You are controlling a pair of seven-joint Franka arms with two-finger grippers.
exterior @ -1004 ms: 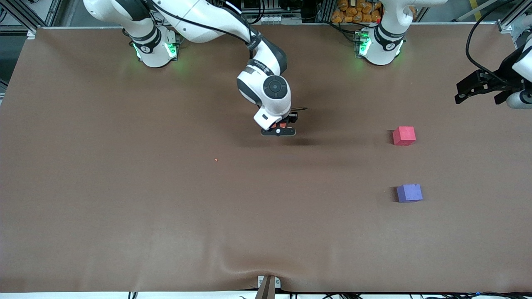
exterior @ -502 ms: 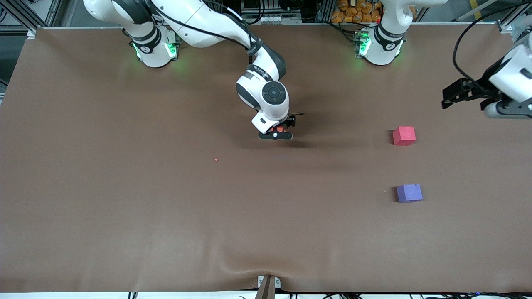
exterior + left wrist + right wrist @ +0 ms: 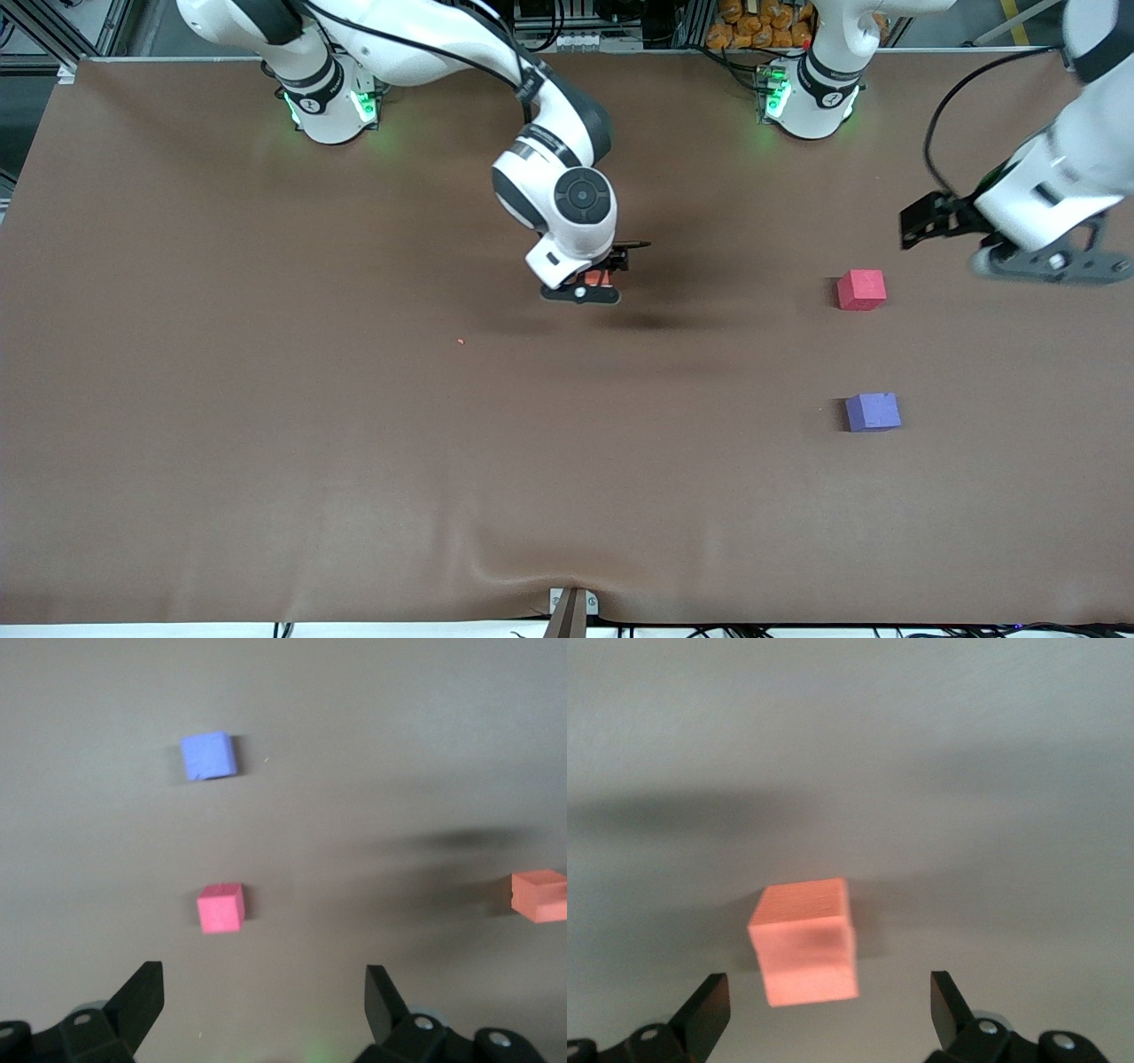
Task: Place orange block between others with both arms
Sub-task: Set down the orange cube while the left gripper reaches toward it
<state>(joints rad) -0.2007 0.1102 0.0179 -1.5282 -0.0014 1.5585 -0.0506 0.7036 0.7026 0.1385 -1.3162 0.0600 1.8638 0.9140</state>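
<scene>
The orange block (image 3: 804, 941) is sitting on the table under the right gripper (image 3: 824, 1014), whose jaws are standing wide apart and gripping nothing. It is looking light, soft and foam-like, so gentle pressure on two opposite flat faces is likely sufficient. The left gripper (image 3: 261, 1001) is hovering spread and unladen near the red cube (image 3: 220, 907), with the purple cube (image 3: 208, 756) nearer the front camera.

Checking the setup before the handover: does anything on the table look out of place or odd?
Only small things: an orange crumb lies alone on the table, and the cloth is rippled at its front edge. The orange block sits flat below the right gripper, fingers open.
</scene>
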